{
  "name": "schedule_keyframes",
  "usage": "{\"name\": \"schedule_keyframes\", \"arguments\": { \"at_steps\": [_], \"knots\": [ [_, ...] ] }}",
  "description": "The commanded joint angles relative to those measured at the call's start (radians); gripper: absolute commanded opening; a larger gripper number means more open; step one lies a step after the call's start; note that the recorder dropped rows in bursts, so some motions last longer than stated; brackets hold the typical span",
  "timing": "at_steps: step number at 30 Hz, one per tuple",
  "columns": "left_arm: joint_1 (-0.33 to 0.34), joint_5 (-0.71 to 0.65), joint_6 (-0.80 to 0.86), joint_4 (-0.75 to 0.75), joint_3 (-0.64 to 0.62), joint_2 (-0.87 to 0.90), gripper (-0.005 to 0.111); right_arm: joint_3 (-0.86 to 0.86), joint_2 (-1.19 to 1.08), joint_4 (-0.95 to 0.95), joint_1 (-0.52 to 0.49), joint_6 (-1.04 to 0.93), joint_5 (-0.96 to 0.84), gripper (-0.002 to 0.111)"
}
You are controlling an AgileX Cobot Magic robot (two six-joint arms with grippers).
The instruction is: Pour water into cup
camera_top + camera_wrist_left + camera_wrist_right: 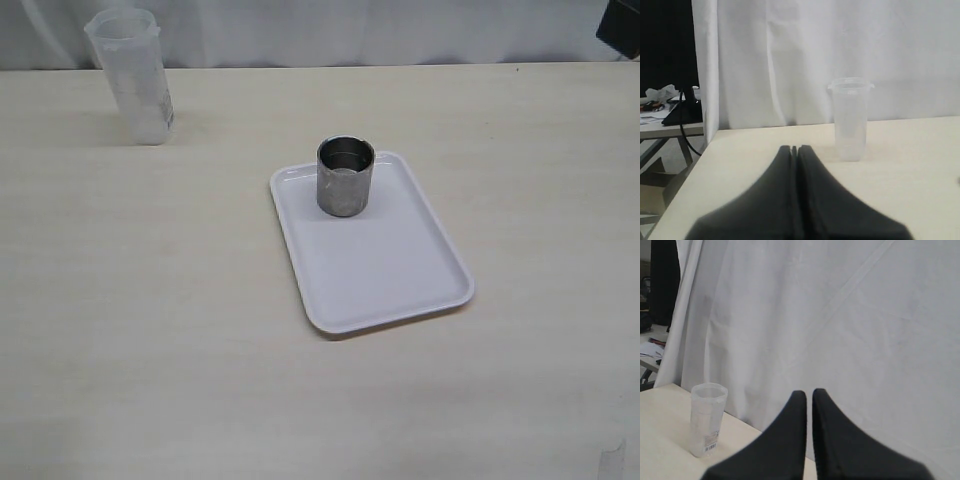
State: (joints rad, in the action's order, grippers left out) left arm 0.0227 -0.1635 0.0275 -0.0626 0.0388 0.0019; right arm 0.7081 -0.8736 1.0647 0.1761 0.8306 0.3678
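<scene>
Steel cup [345, 177] stands upright on the white tray [400, 290], near the middle of the tray's far edge, mouth up, dark inside. Can't tell if there is any water in it. The tray sits mid-table on the beige tabletop [150, 330], long axis skewed to the table edge.

Translucent plastic beaker [132, 75] is upright at the table's far-left edge, against the white curtain [350, 30], well apart from tray and cup. Contents not discernible.

Left gripper [795, 148]: black fingers pressed together, nothing between them, aimed roughly at the beaker from over the table. Right gripper [809, 392]: fingers closed to a thin slit at the tips, holding nothing, with the beaker off to one side. Neither gripper touches anything.
</scene>
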Motion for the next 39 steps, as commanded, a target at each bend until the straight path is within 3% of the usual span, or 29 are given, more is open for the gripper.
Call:
{"name": "schedule_keyframes", "arguments": {
  "at_steps": [1,11,19,39],
  "knots": [
    [-0.006,0.024,0.005,-0.030,-0.031,-0.002,0.000,-0.004,0.004,-0.006,0.000,0.002,0.000,0.004],
    [-0.006,0.000,-0.006,-0.020,-0.039,-0.002,0.000,-0.004,0.004,-0.006,0.000,0.002,0.000,0.004],
    [-0.006,-0.148,-0.008,0.003,-0.039,-0.002,0.000,-0.004,0.004,-0.006,0.000,0.002,0.000,0.004],
    [-0.006,-0.148,-0.008,0.023,-0.039,-0.002,0.000,-0.004,0.004,-0.006,0.000,0.002,0.000,0.004]
  ]
}}
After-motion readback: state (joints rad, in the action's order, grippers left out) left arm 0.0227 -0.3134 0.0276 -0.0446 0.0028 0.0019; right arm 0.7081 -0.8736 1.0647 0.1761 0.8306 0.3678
